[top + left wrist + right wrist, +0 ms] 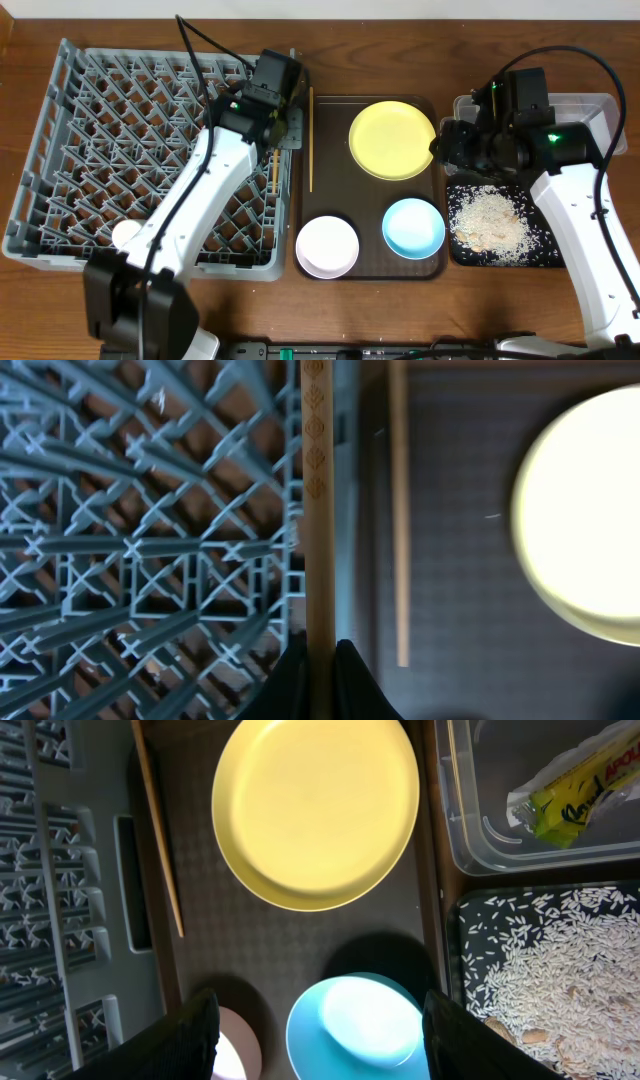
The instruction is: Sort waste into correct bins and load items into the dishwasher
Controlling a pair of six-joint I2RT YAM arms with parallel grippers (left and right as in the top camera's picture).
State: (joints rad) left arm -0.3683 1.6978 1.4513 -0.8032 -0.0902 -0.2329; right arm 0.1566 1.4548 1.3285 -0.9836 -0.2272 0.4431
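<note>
Over the worktop (20, 300), the left claw (320, 660) pinches a chopstick (318, 510) at the edge of the rack (150, 560). Best to lay it flat inside and release low. The right claw (320, 1040) gapes empty.

Overhead looks straight down on the surface (30, 310). Left wrist, close, faces the 3 o'clock edge of the dish rack (150, 560); right wrist, higher, shares the yellow plate (315, 810).

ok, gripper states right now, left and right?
Left gripper: closed on a wooden chopstick, beside the dish rack edge.
Right gripper: open, holding nothing.
</note>
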